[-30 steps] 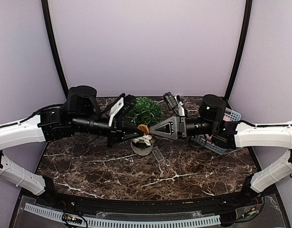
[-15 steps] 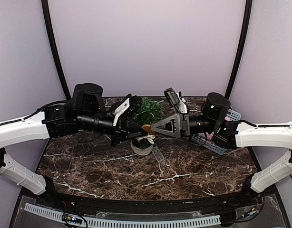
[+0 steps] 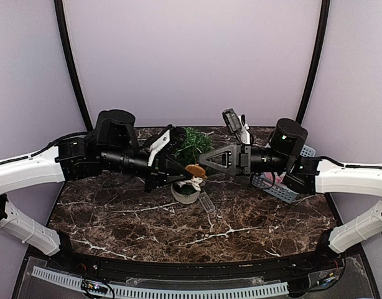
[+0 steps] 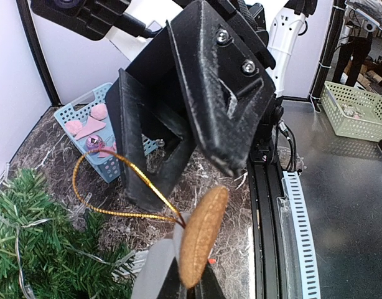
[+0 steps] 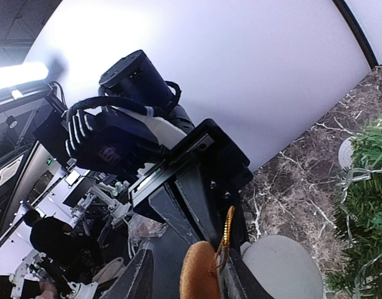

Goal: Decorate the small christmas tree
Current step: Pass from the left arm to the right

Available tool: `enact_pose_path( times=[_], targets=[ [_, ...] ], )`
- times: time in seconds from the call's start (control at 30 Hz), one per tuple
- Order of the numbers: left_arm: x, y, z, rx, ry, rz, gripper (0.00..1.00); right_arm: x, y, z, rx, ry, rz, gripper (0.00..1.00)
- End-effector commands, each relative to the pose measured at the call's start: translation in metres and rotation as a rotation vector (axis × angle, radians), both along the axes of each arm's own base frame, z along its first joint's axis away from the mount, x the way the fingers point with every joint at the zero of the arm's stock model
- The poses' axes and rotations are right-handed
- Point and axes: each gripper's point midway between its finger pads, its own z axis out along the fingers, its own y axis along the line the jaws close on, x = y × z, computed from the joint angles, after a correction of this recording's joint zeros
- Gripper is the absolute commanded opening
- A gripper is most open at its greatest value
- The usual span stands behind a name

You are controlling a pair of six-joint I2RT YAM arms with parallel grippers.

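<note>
The small christmas tree stands in a pale pot at mid table, its green branches also showing in the left wrist view and the right wrist view. My left gripper is shut on a brown disc ornament with a gold loop string, held in front of the tree above the pot. My right gripper is open, tip to tip with the left. Its fingers stand beside the loop, and the ornament sits between them.
A blue basket with pink ornaments sits at the right behind the right arm and also shows in the left wrist view. A small clear packet lies on the marble table near the pot.
My left gripper has carried the ornament a little to the right. My right arm has drawn back to the right and its gripper has risen slightly, staying at the ornament.
</note>
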Motion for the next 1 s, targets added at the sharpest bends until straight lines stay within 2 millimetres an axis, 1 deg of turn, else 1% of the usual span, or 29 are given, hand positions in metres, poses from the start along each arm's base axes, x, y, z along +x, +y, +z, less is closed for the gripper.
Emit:
enact_pose_path(
  times=[0.0,0.07,0.27,0.3,0.43,0.47,0.5,0.53,0.57,0.6,0.63,0.67,0.7,0.73,0.77,0.8,0.83,0.87,0.9,0.93,0.97],
  targets=[
    [-0.004,0.002,0.012,-0.024,-0.011,-0.012,0.05,0.006,0.0,0.014,0.019,-0.041,-0.048,0.31],
    [-0.005,0.002,0.011,-0.024,-0.008,-0.013,0.05,0.008,0.0,0.014,0.017,-0.042,-0.058,0.26],
    [-0.006,0.001,0.009,-0.022,0.008,-0.016,0.05,0.014,0.0,0.013,0.016,-0.043,-0.093,0.02],
    [-0.006,0.001,0.007,-0.023,0.01,-0.015,0.05,0.014,0.0,0.013,0.018,-0.043,-0.095,0.0],
    [-0.006,0.002,0.002,-0.029,0.038,-0.006,0.05,0.014,0.001,0.008,0.011,-0.042,-0.092,0.0],
    [-0.006,0.003,-0.004,-0.023,0.065,0.005,0.05,0.014,0.001,0.005,0.003,-0.042,-0.089,0.0],
    [-0.006,0.003,-0.002,-0.038,0.07,0.013,0.07,0.014,0.001,0.001,-0.009,-0.04,-0.087,0.0],
    [-0.007,0.004,-0.012,-0.03,0.111,0.027,0.08,0.013,0.002,-0.004,-0.024,-0.038,-0.085,0.0],
    [-0.008,0.004,-0.01,-0.053,0.121,0.029,0.11,0.013,0.002,-0.009,-0.039,-0.037,-0.084,0.0],
    [-0.009,0.004,-0.016,-0.067,0.167,0.044,0.15,0.012,0.002,-0.015,-0.057,-0.034,-0.082,0.0],
    [-0.01,0.006,-0.017,-0.083,0.188,0.048,0.18,0.011,0.003,-0.021,-0.074,-0.032,-0.081,0.0],
    [-0.011,0.006,-0.024,-0.103,0.237,0.063,0.28,0.01,0.003,-0.027,-0.088,-0.029,-0.078,0.0],
    [-0.013,0.008,-0.023,-0.125,0.256,0.066,0.32,0.01,0.003,-0.034,-0.104,-0.024,-0.078,0.0],
    [-0.014,0.01,-0.032,-0.138,0.299,0.081,0.41,0.008,0.004,-0.04,-0.116,-0.019,-0.074,0.0],
    [-0.015,0.012,-0.031,-0.16,0.337,0.097,0.45,0.007,0.005,-0.046,-0.128,-0.012,-0.069,0.0],
    [-0.015,0.015,-0.04,-0.165,0.356,0.11,0.53,0.005,0.006,-0.053,-0.141,-0.003,-0.065,0.0],
    [-0.017,0.021,-0.048,-0.166,0.387,0.132,0.55,0.005,0.007,-0.059,-0.152,0.004,-0.066,0.0],
    [-0.016,0.023,-0.048,-0.179,0.39,0.144,0.58,0.004,0.008,-0.064,-0.162,0.009,-0.066,0.0],
    [-0.016,0.03,-0.054,-0.179,0.408,0.174,0.59,0.003,0.009,-0.068,-0.17,0.011,-0.065,0.0],
    [-0.014,0.034,-0.051,-0.194,0.404,0.2,0.59,0.003,0.011,-0.075,-0.186,0.016,-0.065,0.0],
    [-0.014,0.039,-0.058,-0.188,0.425,0.222,0.59,0.003,0.013,-0.079,-0.199,0.017,-0.064,0.0]
  ],
)
